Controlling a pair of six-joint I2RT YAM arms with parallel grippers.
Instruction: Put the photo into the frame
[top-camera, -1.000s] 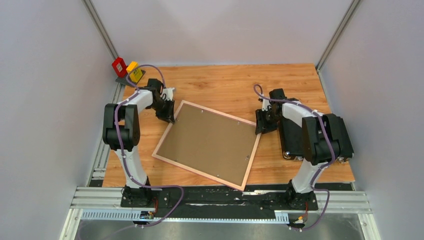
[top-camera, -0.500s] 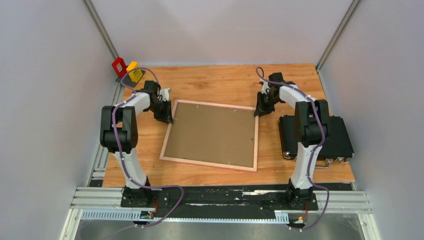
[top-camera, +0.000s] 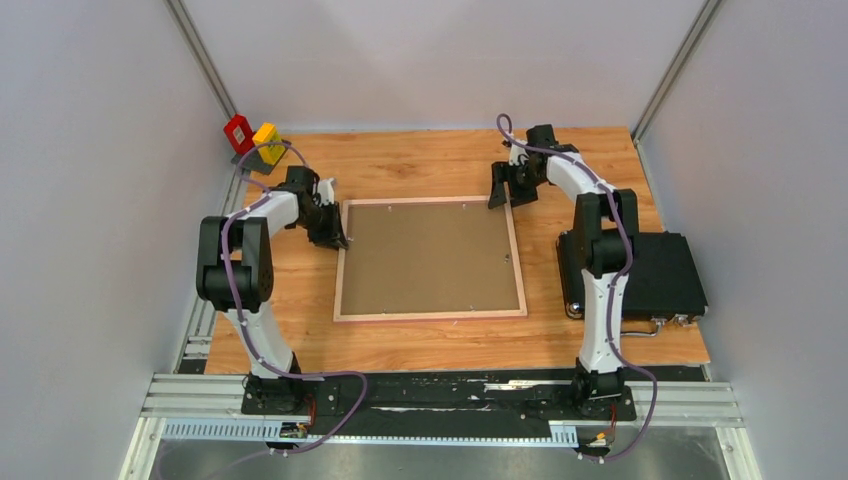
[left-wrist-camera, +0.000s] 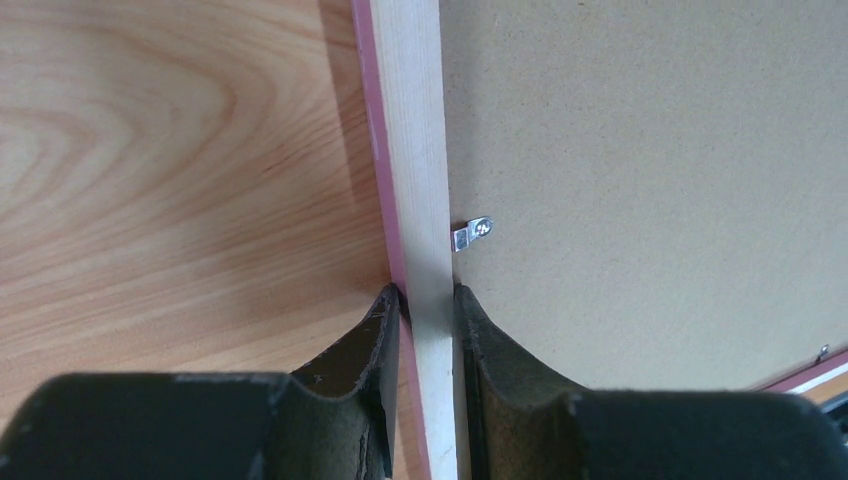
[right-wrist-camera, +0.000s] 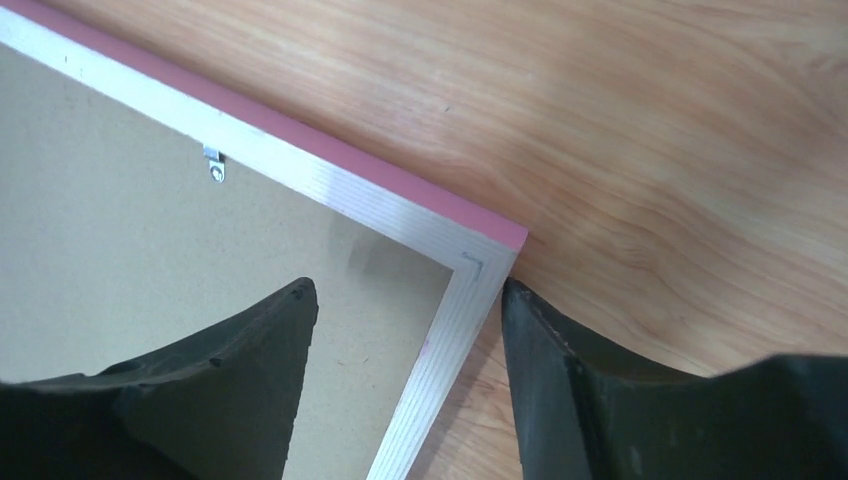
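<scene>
Frame (top-camera: 430, 316) lies flat and back-up in the middle of the wooden table (top-camera: 430, 160), its sides running square with the table's edges and its light wood rails facing the camera. A plain brown backing board (top-camera: 430, 258) fills the frame inside the rails. The left gripper (top-camera: 335, 240) sits at the frame's left rail, near its upper left corner in the top view. In the left wrist view the gripper (left-wrist-camera: 428, 295) is clamped on that rail (left-wrist-camera: 420, 150), one finger (left-wrist-camera: 370, 340) pressed to the pink outer edge and the other on the inner side over the board (left-wrist-camera: 650, 150). A small metal tab (left-wrist-camera: 472, 233) lies just above the inner finger. The right gripper (top-camera: 507, 197) is at the frame's upper right corner in the top view. In the right wrist view its jaws (right-wrist-camera: 408, 290) stand apart and straddle that corner (right-wrist-camera: 330, 185): one finger (right-wrist-camera: 240, 360) is over the backing board (right-wrist-camera: 120, 200), the other (right-wrist-camera: 560, 360) just outside the corner over bare wood, and neither can be seen pressing the rail. Another metal tab (right-wrist-camera: 214, 163) shows on the upper rail toward the upper left of that view. A black case (top-camera: 650, 275) lies at the right side of the table, apart from the frame. A red block (top-camera: 238, 133) and a yellow block (top-camera: 266, 142) stand at the table's upper left corner.
</scene>
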